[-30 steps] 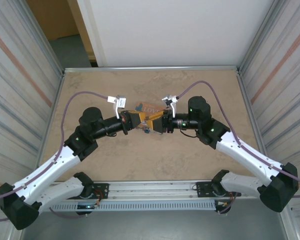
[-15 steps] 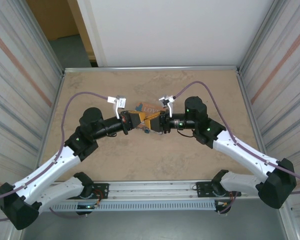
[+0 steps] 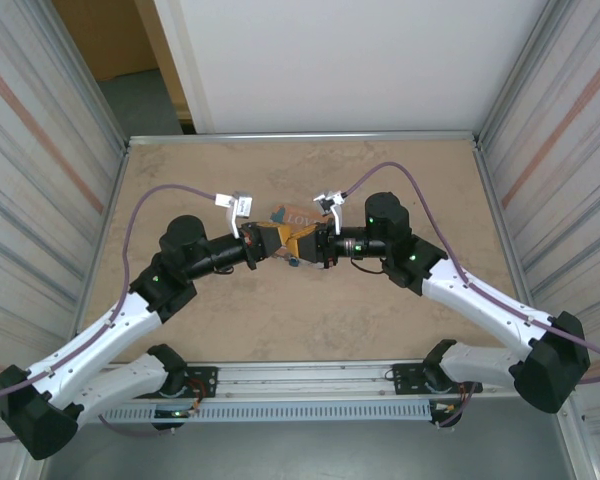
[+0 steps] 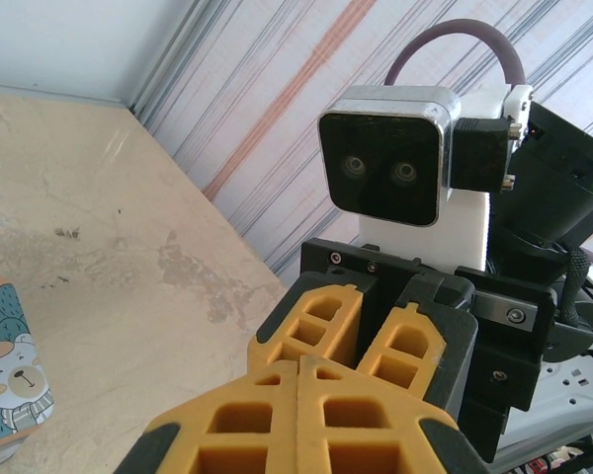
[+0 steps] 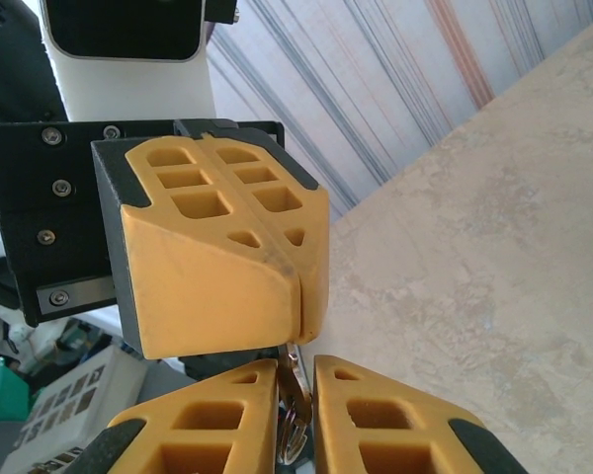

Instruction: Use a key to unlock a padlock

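- my right hand (image 5: 296, 370) has narrowed to a slim gap around the key (image 5: 292, 415), a thin metal piece with a ring; i cannot tell whether the pads press on it.
- my left hand (image 5: 300, 291) stays clamped fully together, the key's upper end at its fingertips.
- seen from above, my right arm has slid left toward the left hand over the past second; the left arm is unmoved.
- the orange box (image 3: 296, 214) lies on the desk (image 3: 380, 320) just behind both hands, as before.
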Motion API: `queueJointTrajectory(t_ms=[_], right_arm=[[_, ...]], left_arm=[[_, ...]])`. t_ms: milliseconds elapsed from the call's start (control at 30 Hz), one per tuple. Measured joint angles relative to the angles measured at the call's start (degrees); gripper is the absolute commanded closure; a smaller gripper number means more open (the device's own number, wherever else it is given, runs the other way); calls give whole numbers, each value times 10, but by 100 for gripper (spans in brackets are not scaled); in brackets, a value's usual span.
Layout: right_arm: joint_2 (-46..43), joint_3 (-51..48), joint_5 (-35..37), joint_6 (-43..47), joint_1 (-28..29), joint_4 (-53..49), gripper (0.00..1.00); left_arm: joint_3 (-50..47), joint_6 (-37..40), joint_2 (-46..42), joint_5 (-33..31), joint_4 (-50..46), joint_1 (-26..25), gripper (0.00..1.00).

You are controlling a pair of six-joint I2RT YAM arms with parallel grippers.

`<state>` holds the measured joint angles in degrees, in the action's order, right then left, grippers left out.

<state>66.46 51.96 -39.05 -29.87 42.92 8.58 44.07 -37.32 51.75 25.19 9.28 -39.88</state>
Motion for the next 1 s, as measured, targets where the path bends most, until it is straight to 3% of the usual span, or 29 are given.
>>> queueJointTrajectory(t_ms=[1000], right_arm=[[-2, 0, 2, -1, -1, -9, 88]], left_arm=[[-12, -2, -7, -12, 9, 0, 100]])
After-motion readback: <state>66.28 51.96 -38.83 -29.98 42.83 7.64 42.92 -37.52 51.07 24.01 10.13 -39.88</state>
